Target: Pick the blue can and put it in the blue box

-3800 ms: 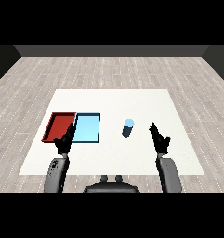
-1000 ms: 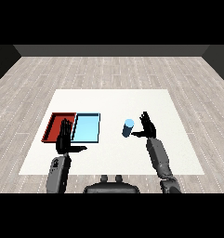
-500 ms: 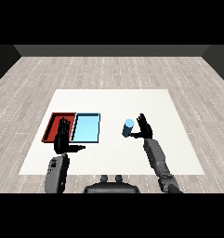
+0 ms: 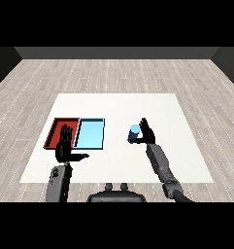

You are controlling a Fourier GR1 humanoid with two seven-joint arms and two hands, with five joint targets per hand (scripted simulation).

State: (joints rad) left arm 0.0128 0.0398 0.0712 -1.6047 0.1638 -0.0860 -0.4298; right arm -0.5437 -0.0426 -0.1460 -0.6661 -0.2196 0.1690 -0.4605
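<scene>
The blue can point(image 4: 133, 133) stands upright on the white table, right of the trays. My right hand point(image 4: 145, 133) is against the can's right side, fingers straight and pointing up, thumb reaching toward the can's base; it does not curl round the can. The light blue tray point(image 4: 90, 133) lies left of the can with nothing in it. My left hand point(image 4: 65, 146) is raised, fingers spread and straight, over the near edge of the red tray point(image 4: 58, 132).
The red tray and the light blue tray lie side by side at the table's left. The white table point(image 4: 176, 121) stretches bare to the right and behind the can. Its near edge runs under both forearms.
My right hand has moved left until it meets the can's right side. The left hand has stayed over the near edge of the red tray. The can has not moved.
</scene>
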